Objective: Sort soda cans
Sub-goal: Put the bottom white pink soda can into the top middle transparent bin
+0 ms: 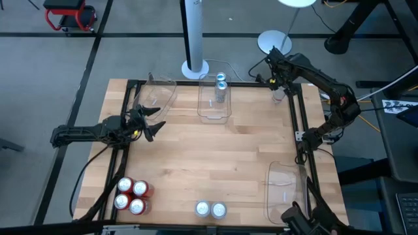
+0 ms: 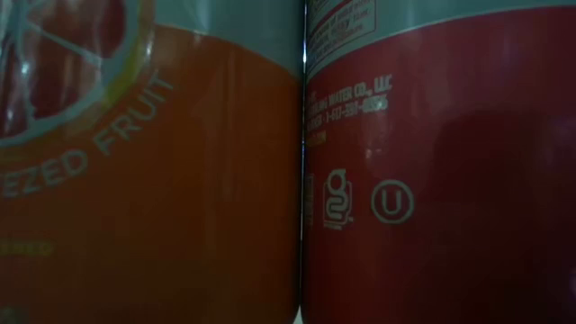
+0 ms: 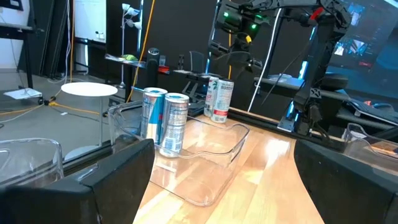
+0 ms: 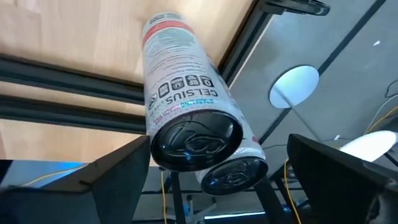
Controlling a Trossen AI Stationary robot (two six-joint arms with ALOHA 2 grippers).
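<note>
High view: looks straight down on the whole light wooden surface (image 1: 196,156).
Low view: level, very near, filled by an orange and a red soda can (image 2: 432,180).
Left wrist view: faces across the surface to the clear rectangular plastic bin (image 3: 205,155), also seen from above.
Right wrist view: looks close down on two white dark-topped soda cans (image 4: 186,118).

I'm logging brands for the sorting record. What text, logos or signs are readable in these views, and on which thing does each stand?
"CELSIUS" – white can in front of the right pincer; the fine print around it is too small.
"...EZED FRUIT" – orange can, cut off at the edge.
"U" in a circle – red can; its small print is blurred.
Tall cans in the clear bin: labels unreadable.
</note>
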